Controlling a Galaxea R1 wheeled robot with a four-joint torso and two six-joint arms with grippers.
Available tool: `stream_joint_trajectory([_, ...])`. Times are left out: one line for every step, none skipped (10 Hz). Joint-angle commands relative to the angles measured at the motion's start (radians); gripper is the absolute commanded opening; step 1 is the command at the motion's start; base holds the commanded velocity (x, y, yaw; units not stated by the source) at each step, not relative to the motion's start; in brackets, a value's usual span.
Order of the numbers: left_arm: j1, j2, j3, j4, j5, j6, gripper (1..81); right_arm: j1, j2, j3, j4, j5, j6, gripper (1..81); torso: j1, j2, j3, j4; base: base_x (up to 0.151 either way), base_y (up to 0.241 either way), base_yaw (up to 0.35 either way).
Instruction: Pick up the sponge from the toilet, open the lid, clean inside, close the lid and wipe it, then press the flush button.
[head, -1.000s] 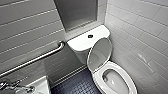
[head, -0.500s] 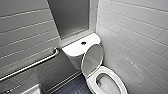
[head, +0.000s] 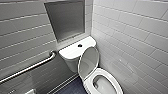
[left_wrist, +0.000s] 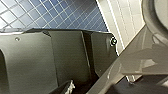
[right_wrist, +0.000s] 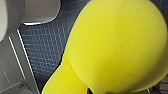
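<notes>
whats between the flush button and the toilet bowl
In the head view, the raised lid stands between the flush button on the tank top and the open bowl.

The toilet (head: 71, 53) is being cropped at its bowl's front, and the grab bar (head: 30, 67) left of the toilet is running past the edge. The sponge (right_wrist: 115, 47) is overflowing the right wrist view, blurred.

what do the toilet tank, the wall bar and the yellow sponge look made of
The toilet tank: white glazed ceramic by the look, smooth and glossy with soft highlights.
The wall bar: metal, probably brushed or polished steel, grey with a bright streak along it.
The sponge: soft foam, matt bright yellow, faintly pitted and pinched in at one place.
</notes>
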Motion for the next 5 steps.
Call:
stream_joint_trajectory([-0.132,-0.099,0.153,-0.087,0.065,-0.037,81.1,-0.007,-0.005,-0.038,-0.112,-0.025,0.000,1.0,0.000,0.000,0.000,0.000,0.000,0.000,0.000])
stream_joint_trajectory([-0.171,-0.127,0.198,-0.106,0.104,-0.037,81.1,-0.010,0.012,-0.068,-0.118,-0.025,0.005,1.0,0.000,0.000,0.000,0.000,0.000,0.000,0.000])
stream_joint_trajectory([-0.212,-0.147,0.225,-0.124,0.128,-0.040,81.1,-0.012,0.023,-0.088,-0.118,-0.025,0.008,1.0,0.000,0.000,0.000,0.000,0.000,0.000,0.000])
stream_joint_trajectory([-0.252,-0.161,0.233,-0.161,0.132,-0.044,81.1,-0.015,0.024,-0.094,-0.124,-0.025,0.005,1.0,0.000,0.000,0.000,0.000,0.000,0.000,0.000])
stream_joint_trajectory([-0.292,-0.163,0.233,-0.193,0.132,-0.044,81.1,-0.015,0.033,-0.110,-0.152,-0.025,-0.001,1.0,0.000,0.000,0.000,0.000,0.000,0.000,0.000])
